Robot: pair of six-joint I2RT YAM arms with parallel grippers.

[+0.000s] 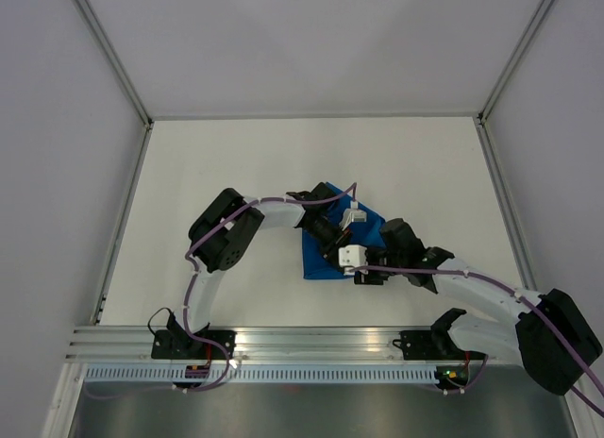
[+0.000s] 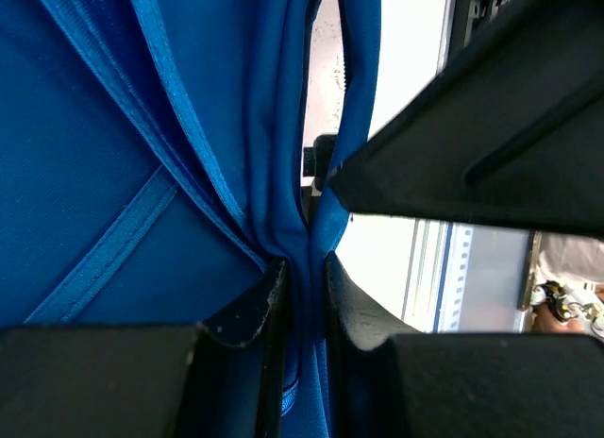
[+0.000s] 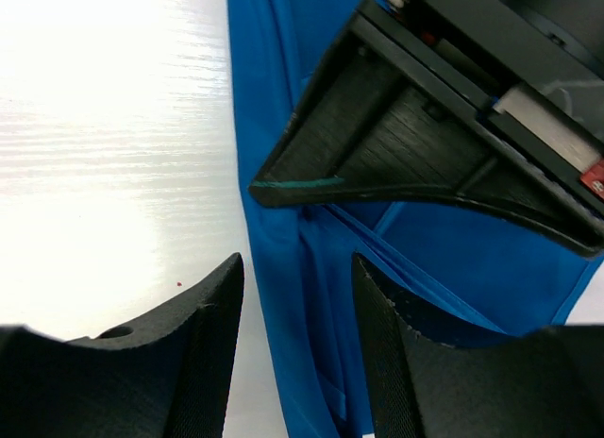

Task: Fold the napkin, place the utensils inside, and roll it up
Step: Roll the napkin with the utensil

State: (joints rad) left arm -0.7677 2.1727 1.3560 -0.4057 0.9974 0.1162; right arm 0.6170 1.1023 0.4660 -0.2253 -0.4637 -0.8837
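Note:
The blue napkin (image 1: 323, 261) lies bunched on the white table between both arms. My left gripper (image 1: 342, 242) is shut on it, and the left wrist view shows a vertical fold of napkin (image 2: 142, 174) pinched between the black fingertips (image 2: 300, 268). My right gripper (image 1: 362, 273) is open right beside it. In the right wrist view its jaws (image 3: 297, 268) straddle a rolled edge of the napkin (image 3: 283, 174) without closing on it, and the left gripper's finger (image 3: 425, 145) crosses just ahead. The utensils are hidden.
White table (image 1: 226, 164) with grey walls on three sides. An aluminium rail (image 1: 311, 342) carrying both arm bases runs along the near edge. The two wrists crowd together over the napkin at the table's middle.

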